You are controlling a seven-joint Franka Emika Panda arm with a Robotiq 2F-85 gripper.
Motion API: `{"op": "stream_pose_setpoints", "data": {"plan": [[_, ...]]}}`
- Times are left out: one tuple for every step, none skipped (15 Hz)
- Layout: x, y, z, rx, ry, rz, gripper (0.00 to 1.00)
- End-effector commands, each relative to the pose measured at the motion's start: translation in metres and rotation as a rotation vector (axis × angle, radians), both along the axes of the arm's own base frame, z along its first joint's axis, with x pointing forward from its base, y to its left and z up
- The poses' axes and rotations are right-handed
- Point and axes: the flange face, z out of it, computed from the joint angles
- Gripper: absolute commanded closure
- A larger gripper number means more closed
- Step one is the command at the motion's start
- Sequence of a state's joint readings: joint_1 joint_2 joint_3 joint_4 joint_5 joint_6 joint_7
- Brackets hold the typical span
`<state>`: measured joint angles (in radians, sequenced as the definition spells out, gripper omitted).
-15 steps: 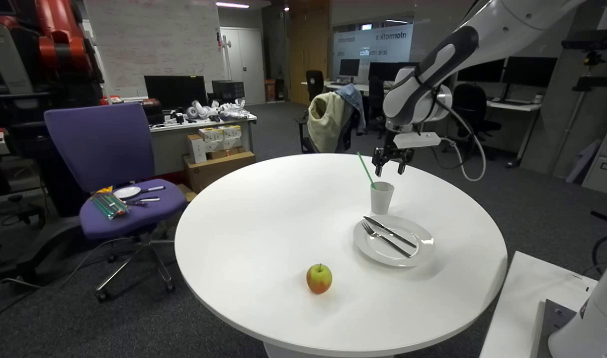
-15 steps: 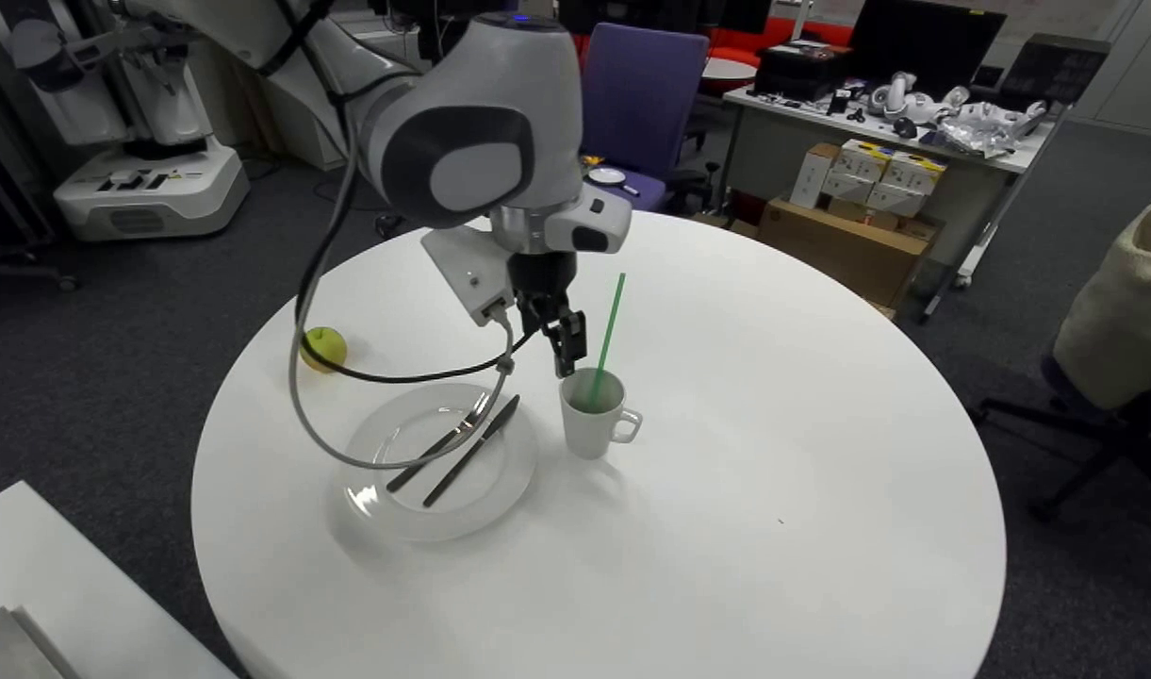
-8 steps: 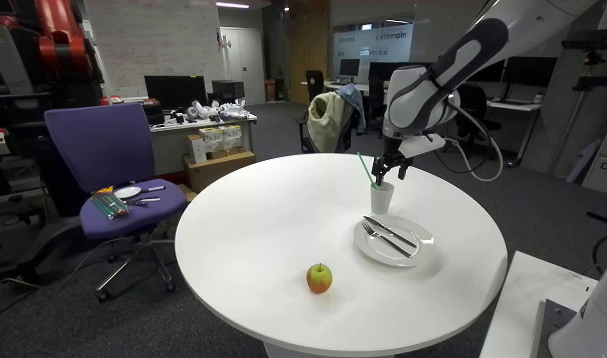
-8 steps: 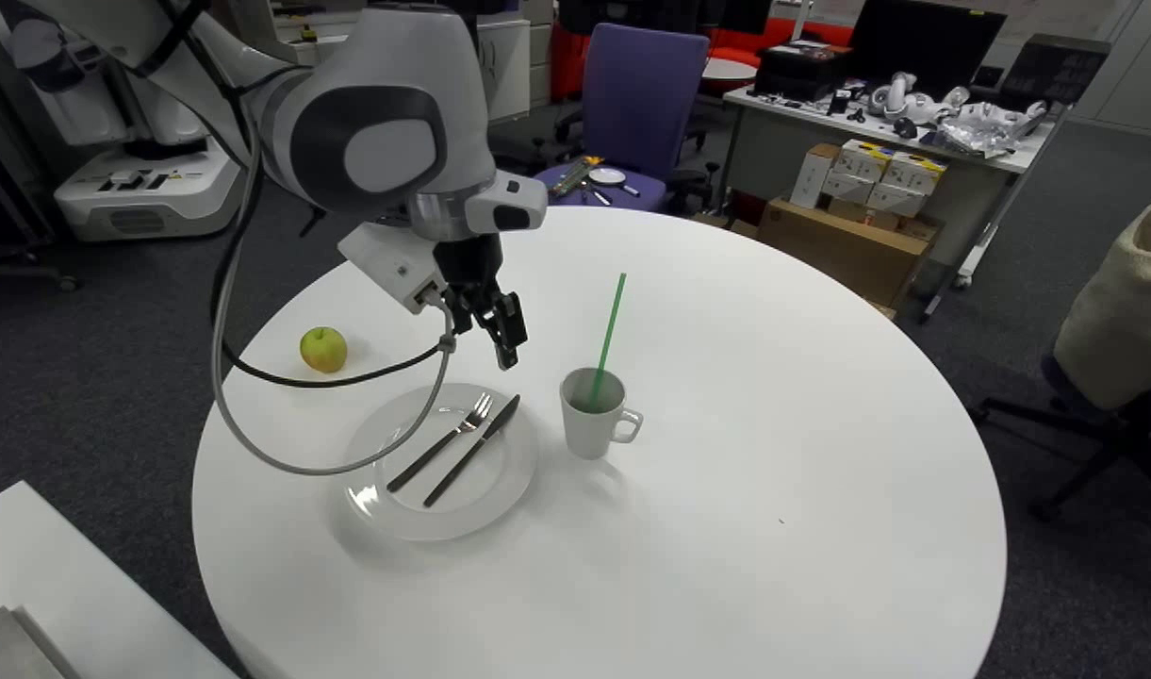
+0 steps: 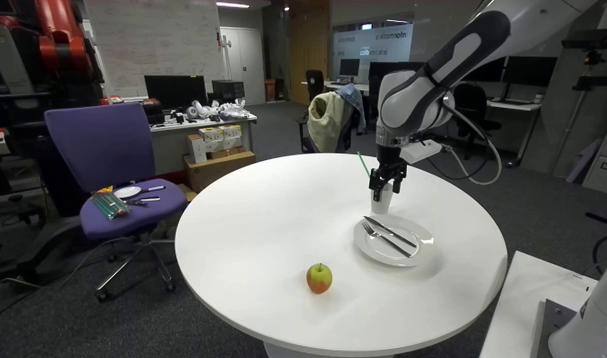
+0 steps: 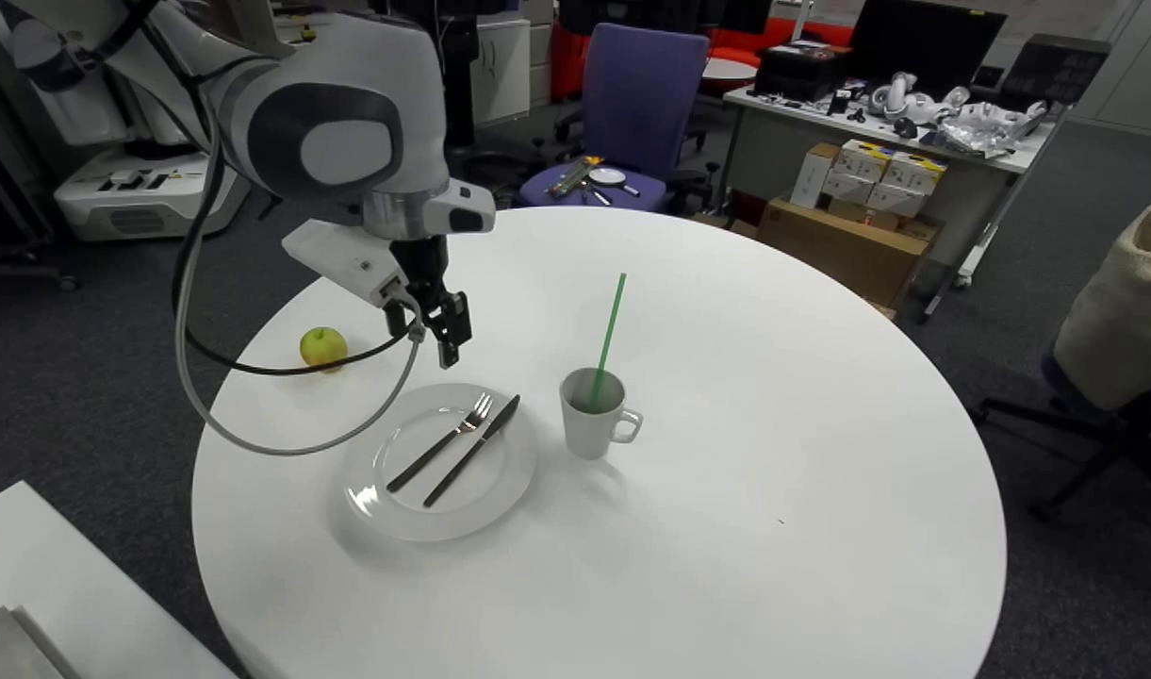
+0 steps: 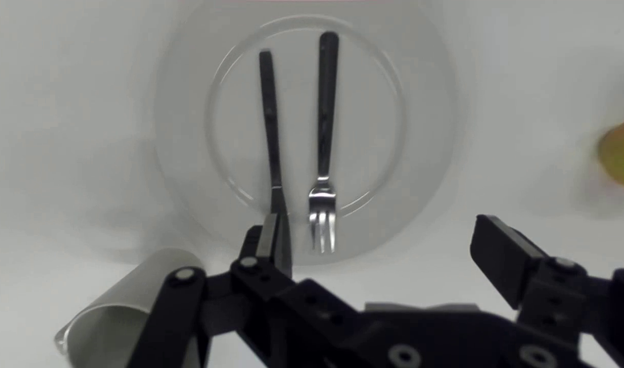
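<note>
- Leftmost in an exterior view, the corner of a white side table [image 6: 66, 585] shows below the white plate [image 6: 485, 498] and to its left, well apart from it.
- The white robot arm [image 6: 339, 141] comes in from the upper left, higher than the plate.
- A yellow-green apple [image 6: 322, 347] lies on the round white table [image 6: 773, 396], beyond the plate to its upper left, well apart from it.
- The claw [image 6: 422, 341] hangs in the air by the plate's far edge, its fingers [image 7: 266, 243] spread wide apart. In the wrist view one of them overlaps the blade of the knife [image 7: 270, 117]; both exterior views show the claw above the plate's level.
- On the plate, the fork [image 7: 328, 102] lies left of the knife, side by side, tines and blade toward the far rim.
- Just beside the plate's right edge, a white mug [image 6: 587, 429] stands upright, handle turned away from the plate; a green straw [image 6: 612, 325] leans inside.
- Far beyond the plate, to its upper right, come a purple chair [image 6: 641, 104] and a cardboard box [image 6: 834, 240] under small boxes.
- Rightmost, well apart from the plate, hangs a beige garment [image 6: 1117, 311].
</note>
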<state>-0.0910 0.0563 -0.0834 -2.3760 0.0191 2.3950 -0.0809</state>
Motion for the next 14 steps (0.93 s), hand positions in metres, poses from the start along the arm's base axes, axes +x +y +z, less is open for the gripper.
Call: {"op": "stream_pose_setpoints", "data": {"plan": [[-0.017,0.004,0.011,0.063,0.081,0.063,0.00],[-0.019,0.002,0.010,0.044,0.102,0.046,0.00],[-0.020,-0.001,0.011,0.007,0.105,0.002,0.00],[-0.012,0.003,-0.001,0.034,0.095,0.030,0.00],[-0.012,0.003,-0.001,0.031,0.097,0.025,0.00],[-0.012,0.003,-0.002,0.031,0.099,0.025,0.00],[-0.012,0.003,-0.004,0.032,0.102,0.025,0.00],[-0.012,0.003,-0.005,0.032,0.104,0.026,0.00],[-0.012,0.003,-0.005,0.032,0.105,0.026,0.00],[-0.012,0.003,-0.005,0.032,0.105,0.026,0.00],[-0.012,0.003,-0.005,0.032,0.105,0.026,0.00],[-0.012,0.003,-0.005,0.032,0.105,0.026,0.00],[-0.012,0.003,-0.006,0.032,0.105,0.026,0.00],[-0.012,0.003,-0.006,0.032,0.105,0.026,0.00]]}}
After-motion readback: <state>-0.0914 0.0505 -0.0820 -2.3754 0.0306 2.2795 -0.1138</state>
